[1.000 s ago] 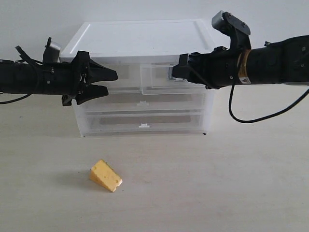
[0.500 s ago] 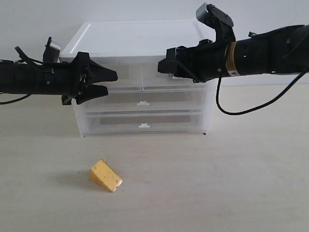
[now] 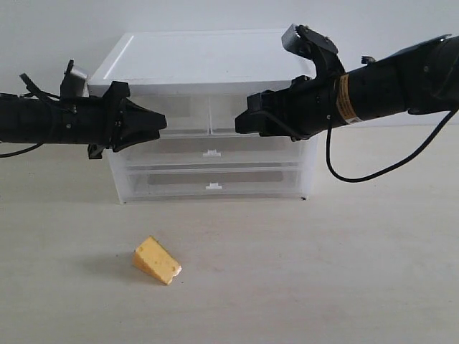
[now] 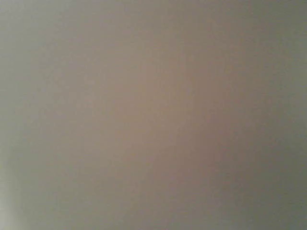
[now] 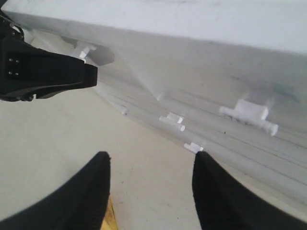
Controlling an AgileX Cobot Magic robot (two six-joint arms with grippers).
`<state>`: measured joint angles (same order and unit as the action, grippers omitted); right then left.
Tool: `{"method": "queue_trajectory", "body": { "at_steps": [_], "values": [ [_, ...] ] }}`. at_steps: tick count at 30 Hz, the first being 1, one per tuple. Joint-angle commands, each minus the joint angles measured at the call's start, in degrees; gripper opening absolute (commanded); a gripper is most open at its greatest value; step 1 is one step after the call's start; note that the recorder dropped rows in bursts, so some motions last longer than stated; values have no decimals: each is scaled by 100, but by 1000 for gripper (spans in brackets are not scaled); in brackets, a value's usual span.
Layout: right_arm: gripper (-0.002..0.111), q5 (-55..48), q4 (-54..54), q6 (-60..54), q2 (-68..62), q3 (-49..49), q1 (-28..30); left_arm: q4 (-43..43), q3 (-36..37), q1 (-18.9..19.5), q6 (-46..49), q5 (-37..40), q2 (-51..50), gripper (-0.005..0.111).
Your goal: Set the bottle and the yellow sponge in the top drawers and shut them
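You work on a pale beige table top, matte and smooth, with a plain white wall behind it. At the back of the table stands a boxy cabinet of translucent plastic with a flat white top. Its left top drawer and right top drawer look pushed in flush, and under them are two full-width drawers, each with a small white tab handle. The yellow sponge, a wedge like a piece of cheese with a paler end face, lies alone on the table in front of the cabinet, well apart from both arms. Your left gripper hangs before the left top drawer. Its black fingers are drawn narrow, but I cannot tell if they meet, and the left wrist view gives only a grey blur. Your right gripper hangs before the right top drawer, fingers about half open with nothing between them, and a black cable droops from its arm
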<state>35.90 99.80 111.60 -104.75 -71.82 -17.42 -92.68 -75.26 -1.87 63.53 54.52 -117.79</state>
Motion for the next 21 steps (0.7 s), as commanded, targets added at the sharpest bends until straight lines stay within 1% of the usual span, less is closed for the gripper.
{"method": "queue_trajectory", "body": {
  "at_steps": [1, 6, 13, 17, 21],
  "values": [
    [47, 34, 14, 27, 21, -21, 27, -352, -41, 300, 36, 57, 13, 22],
    [47, -13, 14, 27, 21, -21, 27, -720, -41, 486, 36, 576, 13, 22],
    [47, -13, 14, 27, 21, -21, 27, -727, -41, 469, 48, 799, -32, 22],
    [47, -13, 14, 27, 21, -21, 27, -727, -41, 469, 34, 1112, -203, 22],
    [47, -13, 14, 27, 21, -21, 27, -727, -41, 469, 34, 1165, -362, 22]
  ]
}}
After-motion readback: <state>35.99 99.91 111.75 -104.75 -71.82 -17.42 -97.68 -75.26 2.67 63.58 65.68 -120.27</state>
